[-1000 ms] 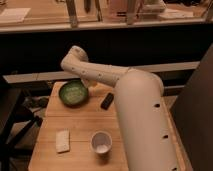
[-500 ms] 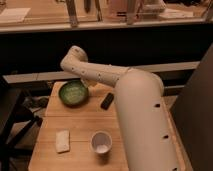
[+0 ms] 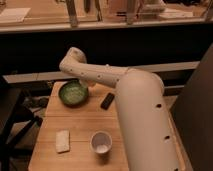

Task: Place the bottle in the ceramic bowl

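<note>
A: The surface (image 3: 80,125) and room?
B: Wooden; dark counter (image 3: 150,47) beyond the ceramic bowl (image 3: 73,93).
A: And the gripper (image 3: 91,84)?
B: Just right of that bowl; spread or pressed, cannot tell; bottle (image 3: 62,141) lying well nearer than the bowl.

Seen from one high viewpoint behind the arm (image 3: 140,100), looking down and forward across the counter (image 3: 80,127). Fairly near, arm filling the right side. Claw (image 3: 91,83) at the far end, just beside the bowl (image 3: 73,93).
</note>
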